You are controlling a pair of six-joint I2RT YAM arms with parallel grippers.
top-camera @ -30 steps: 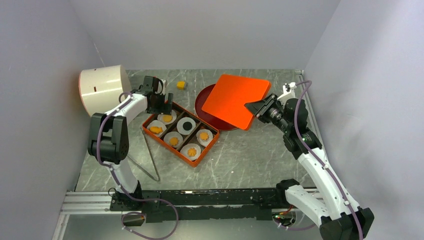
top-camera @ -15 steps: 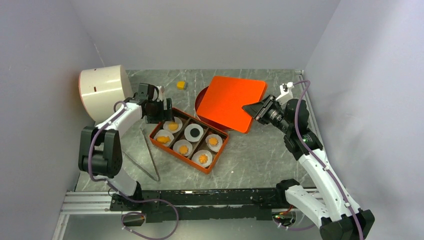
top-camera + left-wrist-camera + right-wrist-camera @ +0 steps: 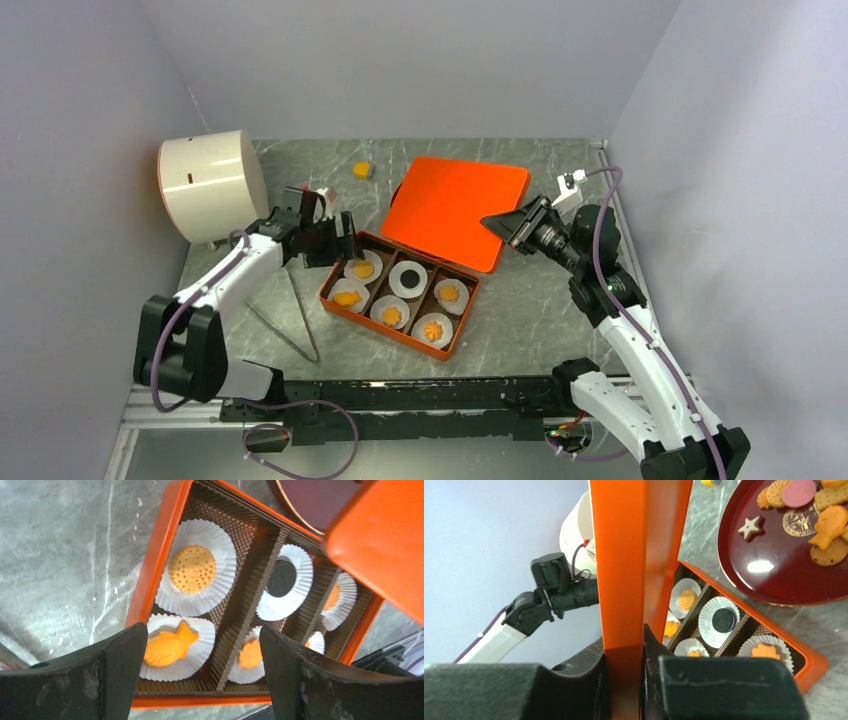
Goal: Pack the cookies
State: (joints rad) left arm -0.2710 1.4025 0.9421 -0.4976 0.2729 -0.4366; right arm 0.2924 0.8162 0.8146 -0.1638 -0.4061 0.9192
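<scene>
Grey desk (image 3: pixel 520 310) is occupied by an orange box (image 3: pixel 160 545) where cookies (image 3: pixel 192 568) are seated in paper cups (image 3: pixel 222 545). The left tool (image 3: pixel 202 630) is held released over it; a lid (image 3: pixel 455 205) is clenched by the right tool (image 3: pixel 624 637).

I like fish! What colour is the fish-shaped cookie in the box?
Orange. The fish cookie shows best in the left wrist view.
</scene>
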